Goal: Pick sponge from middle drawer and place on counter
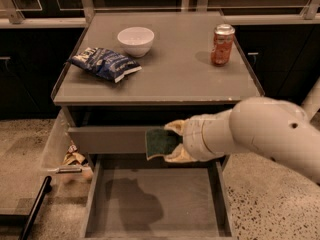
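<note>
My gripper (172,141) is shut on the sponge (159,142), whose dark green face points at the camera. It holds the sponge in the air in front of the closed top drawer front, above the open middle drawer (155,196), whose grey floor is bare. The counter (172,74) lies just above and behind the sponge. My white arm (255,131) comes in from the right.
On the counter are a blue snack bag (104,63) at the left, a white bowl (135,40) at the back and an orange soda can (222,44) at the back right. A clear bin with wrappers (67,154) stands left of the cabinet.
</note>
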